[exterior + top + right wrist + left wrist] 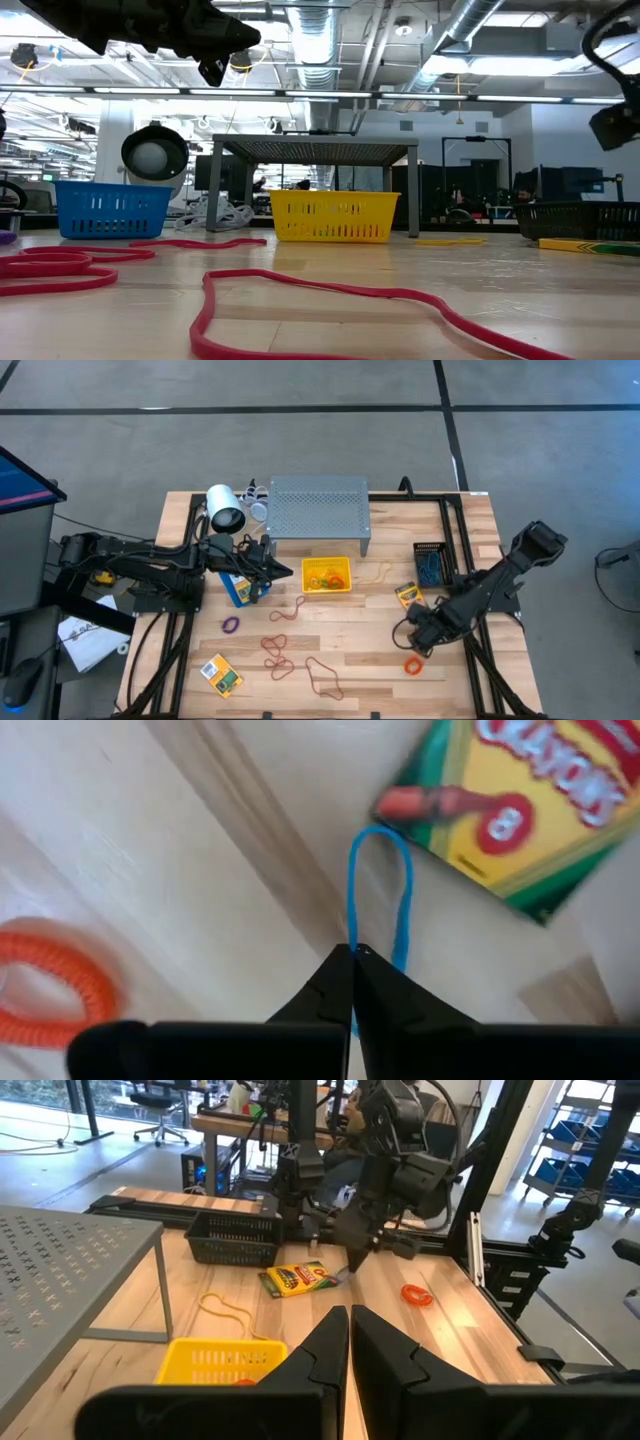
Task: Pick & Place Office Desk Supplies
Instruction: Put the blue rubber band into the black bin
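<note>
My right gripper (352, 958) points down at the table's right side and is shut on a thin blue rubber band (380, 880), right beside a yellow-green crayon box (520, 800) that lies flat on the wood (407, 595). An orange band (413, 665) lies flat nearer the front edge. My left gripper (350, 1320) hangs shut above the table beside the yellow bin (327, 575), holding nothing. A second crayon box (221, 674) and several red, brown and purple bands (278, 655) lie at the near left. My right gripper pinches the blue band's near end (352, 935) between its two fingertips, coming from above and pointing down. The loop stretches away from the fingers toward the crayon box's corner. Whether its far end (382, 832) rests on the wood, I cannot tell.
A grey perforated shelf (318, 505) stands at the far middle, with a black bin (430, 560) to its right and a blue bin (238, 588) under my left arm. A yellow band (375, 572) lies beside the yellow bin. Bare wood shows in the near middle.
</note>
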Controlling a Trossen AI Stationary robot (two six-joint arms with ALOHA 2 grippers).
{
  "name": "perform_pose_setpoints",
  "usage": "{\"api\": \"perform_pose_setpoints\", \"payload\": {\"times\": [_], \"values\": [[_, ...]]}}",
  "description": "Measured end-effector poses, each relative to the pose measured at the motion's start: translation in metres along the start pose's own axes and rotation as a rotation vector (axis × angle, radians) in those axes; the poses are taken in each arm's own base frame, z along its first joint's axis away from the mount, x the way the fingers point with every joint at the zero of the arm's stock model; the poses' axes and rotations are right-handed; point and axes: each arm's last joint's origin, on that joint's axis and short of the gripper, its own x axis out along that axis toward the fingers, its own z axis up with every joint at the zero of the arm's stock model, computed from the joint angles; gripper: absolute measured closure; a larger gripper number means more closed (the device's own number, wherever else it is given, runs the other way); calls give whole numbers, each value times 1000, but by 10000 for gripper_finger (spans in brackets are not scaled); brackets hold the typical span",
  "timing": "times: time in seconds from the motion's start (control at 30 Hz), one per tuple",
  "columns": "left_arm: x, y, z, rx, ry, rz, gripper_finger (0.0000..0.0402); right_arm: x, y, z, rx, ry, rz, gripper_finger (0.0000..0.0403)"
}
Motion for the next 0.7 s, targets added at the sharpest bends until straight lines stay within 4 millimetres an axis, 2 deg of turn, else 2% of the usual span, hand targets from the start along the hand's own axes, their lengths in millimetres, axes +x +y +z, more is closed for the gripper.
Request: {"api": "perform_pose_setpoints", "payload": {"times": [0.17, 0.47, 0.53, 0.7], "values": [[0, 0, 0, 0, -1, -1, 390, -21, -10, -3, 51, -59, 60, 402], [0, 0, 0, 0, 0, -1, 390, -74, -35, -2, 144, -294, 223, 403], [0, 0, 0, 0, -1, -1, 390, -81, -44, 1, 175, -335, 234, 403], [0, 0, 0, 0, -1, -1, 390, -84, -70, 11, 257, -360, 116, 403]]}}
